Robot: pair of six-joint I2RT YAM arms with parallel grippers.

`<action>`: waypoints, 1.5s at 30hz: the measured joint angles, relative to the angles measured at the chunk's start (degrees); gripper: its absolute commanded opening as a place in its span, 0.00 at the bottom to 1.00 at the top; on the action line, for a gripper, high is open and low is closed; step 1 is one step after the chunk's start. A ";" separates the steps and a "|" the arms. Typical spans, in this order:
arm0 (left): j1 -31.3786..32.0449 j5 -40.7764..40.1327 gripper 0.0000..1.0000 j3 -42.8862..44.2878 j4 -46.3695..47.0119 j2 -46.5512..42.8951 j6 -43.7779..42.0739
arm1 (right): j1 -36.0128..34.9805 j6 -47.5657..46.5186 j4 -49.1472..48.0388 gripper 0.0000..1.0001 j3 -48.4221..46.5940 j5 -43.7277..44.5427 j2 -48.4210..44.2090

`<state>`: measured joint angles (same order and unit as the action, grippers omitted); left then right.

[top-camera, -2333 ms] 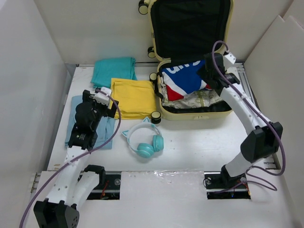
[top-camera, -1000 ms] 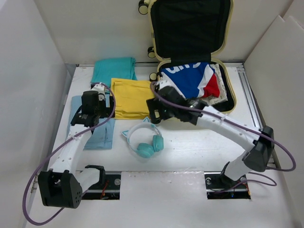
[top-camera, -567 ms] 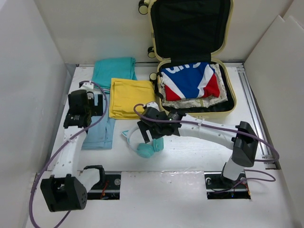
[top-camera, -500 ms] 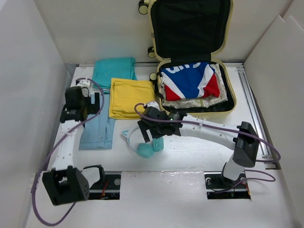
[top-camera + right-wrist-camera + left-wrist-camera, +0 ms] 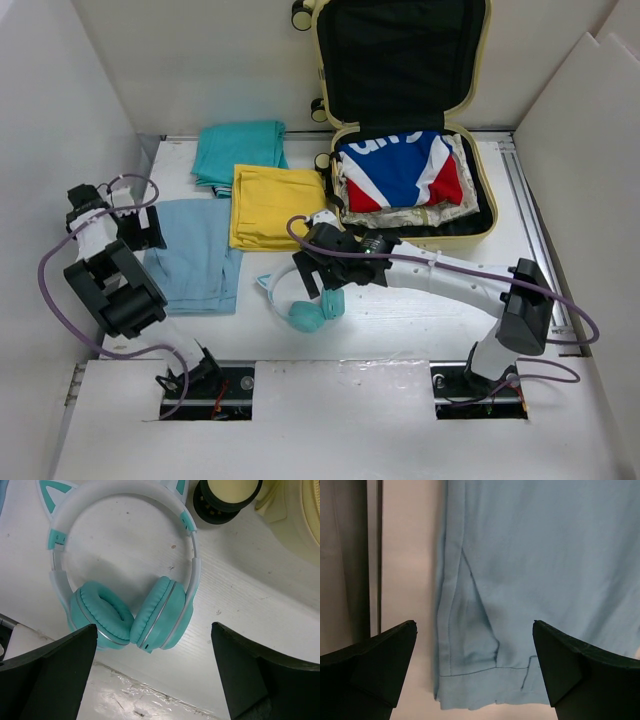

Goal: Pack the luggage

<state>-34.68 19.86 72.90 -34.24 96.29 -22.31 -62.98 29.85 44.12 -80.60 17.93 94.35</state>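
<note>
The luggage (image 5: 460,240) lies open at the back right, its black-lined lid (image 5: 400,60) upright and a blue, white and red garment (image 5: 400,170) on top inside. Teal-and-white cat-ear headphones (image 5: 305,300) (image 5: 125,600) lie on the table in front of it. My right gripper (image 5: 315,280) (image 5: 154,627) hangs open just above their ear cups, holding nothing. At the far left my left gripper (image 5: 143,232) (image 5: 475,622) is open over the hem of a light-blue garment (image 5: 195,255) (image 5: 535,555), empty.
A folded yellow garment (image 5: 270,205) and a teal one (image 5: 240,150) lie left of the luggage. A luggage wheel (image 5: 227,495) stands close beyond the headphones. White walls close in the table; the left wall (image 5: 345,555) is right beside my left gripper.
My right gripper came from over the garment in the luggage down over the headphones. The left arm drew back to the left, uncovering the light-blue garment. The left gripper stayed open; the right went from half open to fully open.
</note>
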 measured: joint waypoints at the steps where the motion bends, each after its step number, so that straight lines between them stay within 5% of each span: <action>1: -0.50 -0.42 1.00 -0.13 -0.22 1.22 -0.63 | 0.00 -0.15 0.00 0.99 0.00 0.02 0.00; 12: -0.79 -5.14 1.00 -0.13 2.75 7.76 -3.37 | -0.37 -1.60 1.20 0.99 -3.74 0.00 5.22; 21: -0.87 -1.44 1.00 5.49 -1.44 15.39 -10.60 | -1.22 -1.57 4.52 0.99 -5.09 1.81 6.32; 24: 0.74 -1.16 0.89 5.33 -1.97 15.28 -12.96 | -1.22 -1.57 5.62 0.99 -5.31 2.89 6.32; 28: 3.23 -0.55 0.50 5.11 -2.86 15.45 -14.73 | -1.22 -1.57 7.06 0.99 -6.45 4.35 6.34; 29: 3.76 -0.33 0.18 5.05 -3.15 15.56 -14.71 | -1.22 -1.55 7.21 0.99 -6.78 4.81 6.34; 30: 4.11 0.35 0.00 4.98 -3.65 15.67 -14.14 | -1.22 -1.53 7.50 0.99 -7.13 5.49 6.34; 45: -5.90 20.22 0.00 5.84 -9.33 17.09 -13.75 | -1.22 -0.24 10.21 0.99 -7.34 9.62 6.34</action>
<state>-40.58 40.07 78.74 -43.57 113.38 -36.05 -64.20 29.61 54.33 -87.94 27.55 100.68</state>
